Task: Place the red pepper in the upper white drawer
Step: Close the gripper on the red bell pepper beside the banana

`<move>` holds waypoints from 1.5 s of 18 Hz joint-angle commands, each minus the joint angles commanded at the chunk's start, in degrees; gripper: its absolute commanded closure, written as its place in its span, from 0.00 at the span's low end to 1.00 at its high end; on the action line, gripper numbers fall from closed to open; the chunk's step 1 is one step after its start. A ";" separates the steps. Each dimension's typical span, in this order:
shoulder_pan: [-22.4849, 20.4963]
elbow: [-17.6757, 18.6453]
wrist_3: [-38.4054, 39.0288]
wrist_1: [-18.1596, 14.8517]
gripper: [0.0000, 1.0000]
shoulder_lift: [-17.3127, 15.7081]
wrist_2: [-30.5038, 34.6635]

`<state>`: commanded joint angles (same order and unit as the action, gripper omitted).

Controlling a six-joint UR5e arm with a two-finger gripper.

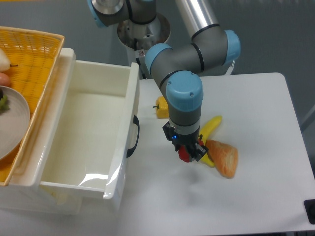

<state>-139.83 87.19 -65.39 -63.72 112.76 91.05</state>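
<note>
The gripper (pixel 188 153) points straight down over the worktop (pixel 256 98), and a small patch of red shows between its dark fingers: it is pinching the red pepper (pixel 184 156), of which only the lower edge is visible under the wrist. The pepper hangs well above the surface; a faint shadow lies below it toward 6 o'clock.

Just beside the gripper at 3 o'clock lies the orange bread piece (pixel 225 158), and between the two a banana (pixel 210 129) runs up toward 1 o'clock, its lower end passing right by the fingers. At 11 o'clock, near the arm's elbow, sits the yellow pepper (pixel 161 107).

Well to 9 o'clock stands the upper white drawer (pixel 129 105), pulled open, its deep cavity bare and its black handle (pixel 135 136) facing the gripper. Past it at 10 o'clock is the yellow woven basket (pixel 34 54), holding a plate (pixel 12 120).

Risks, as I judge them: so little of the pepper shows that the hold may be shallow, and glossy skin could slip on the way over. A low sideways pass toward 9 o'clock would strike the drawer's front wall or handle, so height is needed first. Lifting should not drag the banana end or nudge the bread.
</note>
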 joint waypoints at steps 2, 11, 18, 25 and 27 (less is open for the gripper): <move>0.00 -0.09 0.17 0.00 0.68 0.00 0.00; -0.18 -0.44 0.70 -0.88 0.68 -1.49 0.00; -0.44 -1.41 1.93 -1.67 0.68 -2.46 -0.44; -0.61 -2.99 8.24 -2.90 0.68 -3.78 -2.81; -0.88 -3.08 12.90 -2.64 0.68 -4.04 -4.65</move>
<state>-140.71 84.11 -52.49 -66.36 108.72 86.41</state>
